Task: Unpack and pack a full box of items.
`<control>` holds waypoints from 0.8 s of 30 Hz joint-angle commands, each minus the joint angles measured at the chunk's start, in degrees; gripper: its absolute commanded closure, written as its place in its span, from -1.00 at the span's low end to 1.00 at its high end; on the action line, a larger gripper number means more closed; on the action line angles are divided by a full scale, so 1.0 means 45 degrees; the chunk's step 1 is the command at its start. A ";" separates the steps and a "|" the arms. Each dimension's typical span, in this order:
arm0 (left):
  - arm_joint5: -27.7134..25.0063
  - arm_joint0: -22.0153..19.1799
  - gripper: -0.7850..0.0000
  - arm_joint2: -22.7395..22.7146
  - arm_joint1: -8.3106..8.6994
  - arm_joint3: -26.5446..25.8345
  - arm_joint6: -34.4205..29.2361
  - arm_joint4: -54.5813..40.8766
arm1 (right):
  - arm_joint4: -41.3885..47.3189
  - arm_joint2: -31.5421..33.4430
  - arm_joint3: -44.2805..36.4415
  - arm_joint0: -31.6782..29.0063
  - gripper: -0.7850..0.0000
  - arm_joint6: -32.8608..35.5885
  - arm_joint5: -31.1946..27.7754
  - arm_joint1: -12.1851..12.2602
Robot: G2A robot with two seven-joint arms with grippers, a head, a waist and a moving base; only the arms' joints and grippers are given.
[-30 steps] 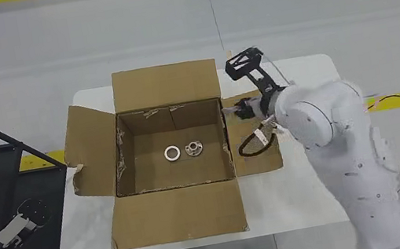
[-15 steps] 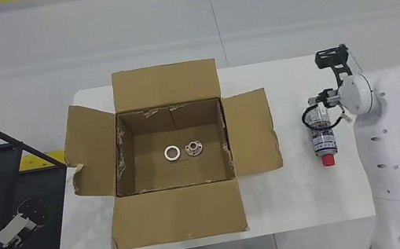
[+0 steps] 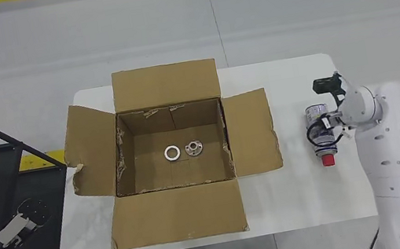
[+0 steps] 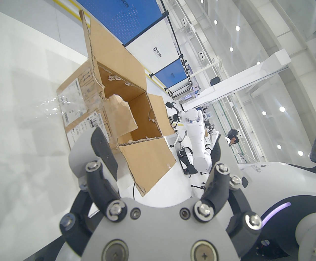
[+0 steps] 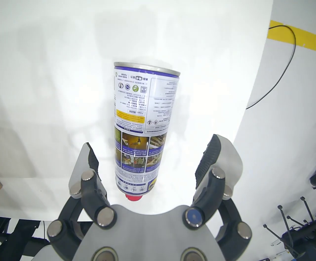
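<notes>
Top view: the can (image 3: pixel 324 147) lay on its side on the table (image 3: pixel 307 194), right of the box (image 3: pixel 179 214) and clear of its right flap.
Can axis: it ran near to far, with the red cap at the near end and the flat base at the far end.
Right pincer (image 5: pixel 151 145): it was spread wide and gripped nothing. It hung over the cap end of the can with one of its pads (image 5: pixel 208 158) on each side of the body, neither touching.
Can from pincer: the can lay straight ahead and below. Its length ran away from the wrist, so the jaws stood across its width.
Left pincer (image 4: pixel 158 138): it was spread and empty, off the left side of the table. It faced the box's left wall, well apart from the can.
Nearer arm: the right arm was much the nearer to the can, and the box stood between the can and the left arm.
Box floor: a ring (image 3: pixel 172 153) and a fitting (image 3: pixel 193 149) lay side by side, the ring on the left.
Stage, judged: this looked like packing, with two pieces already inside and the can still to go in.
Next move, judged: the right arm would probably close its pincer on the can.
Risk, judged: a pad brushing the can on the way down could set it rolling left or right.
</notes>
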 commanded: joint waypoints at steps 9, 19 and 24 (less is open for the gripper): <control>0.0000 0.0000 -1.00 0.0000 0.0000 0.0000 0.0000 0.0000 | 0.0522 -0.0211 0.1300 0.0220 -0.59 -0.0192 -0.0067 0.0078; 0.0000 0.0000 -1.00 0.0000 0.0000 0.0000 0.0000 0.0000 | 0.1125 -0.0029 0.0946 0.0194 1.00 -0.0439 0.0079 0.0221; 0.0000 0.0000 -1.00 0.0000 0.0000 0.0000 0.0000 0.0000 | 0.1944 0.0191 -0.0573 0.0053 1.00 -0.0527 0.0180 0.0282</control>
